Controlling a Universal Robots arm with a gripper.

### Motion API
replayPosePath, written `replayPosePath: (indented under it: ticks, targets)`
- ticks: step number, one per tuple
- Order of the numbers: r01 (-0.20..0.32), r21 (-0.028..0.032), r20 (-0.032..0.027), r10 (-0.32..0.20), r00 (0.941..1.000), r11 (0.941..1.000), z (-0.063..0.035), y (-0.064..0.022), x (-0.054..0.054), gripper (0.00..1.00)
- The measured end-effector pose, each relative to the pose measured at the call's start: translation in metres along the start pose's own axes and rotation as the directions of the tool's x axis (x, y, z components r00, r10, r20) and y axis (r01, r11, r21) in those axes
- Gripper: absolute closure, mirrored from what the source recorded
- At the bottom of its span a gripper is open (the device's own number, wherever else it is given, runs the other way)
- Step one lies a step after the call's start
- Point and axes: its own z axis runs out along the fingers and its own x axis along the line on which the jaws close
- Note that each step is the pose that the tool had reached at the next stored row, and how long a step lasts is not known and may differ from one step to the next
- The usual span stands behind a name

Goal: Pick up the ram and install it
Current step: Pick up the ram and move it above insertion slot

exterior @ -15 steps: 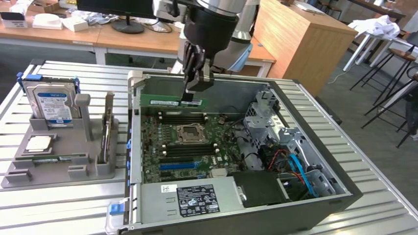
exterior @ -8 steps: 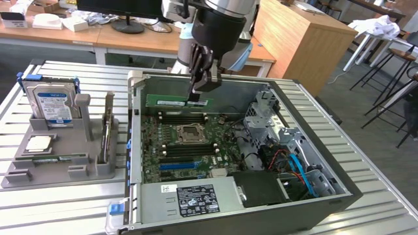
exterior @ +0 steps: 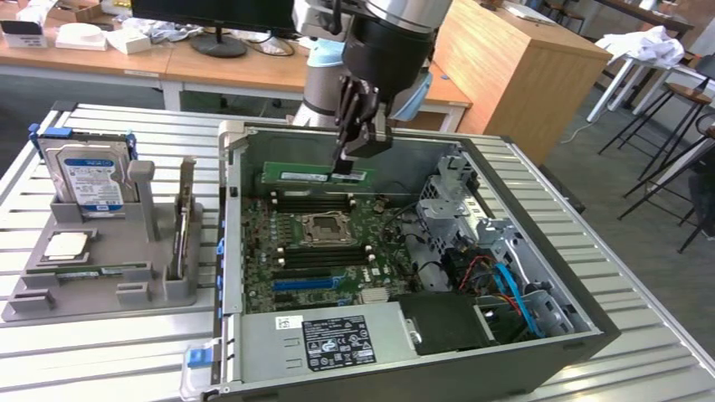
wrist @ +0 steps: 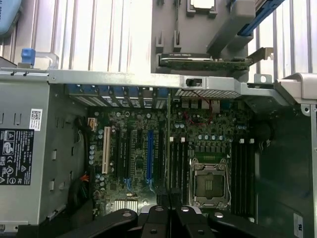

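Computer case [exterior: 564,352] on slatted table [exterior: 112,360], gripper [exterior: 355,167] holding ram [exterior: 293,176], wooden desks [exterior: 223,74] behind

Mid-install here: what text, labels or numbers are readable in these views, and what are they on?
No text can be read for certain.
White label on the ram: print too small to read.
Black label on the power supply: white print and marks, too small to read.
Small white sticker beside that label: too small to read.
Blue-white label on the hard drive: blurred, unreadable.
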Motion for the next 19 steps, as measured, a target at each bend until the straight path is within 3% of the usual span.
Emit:
replayPosePath:
  ticks: [11,19]
  targets:
    - [0.001,-0.0001,-0.0001,-0.001,1.0,1.0,-0.0014,-0.0141,0.0,0.89]
    - [0.001,0.0,-0.0001,-0.001,1.0,1.0,-0.002,-0.0197,0.0,0.89]
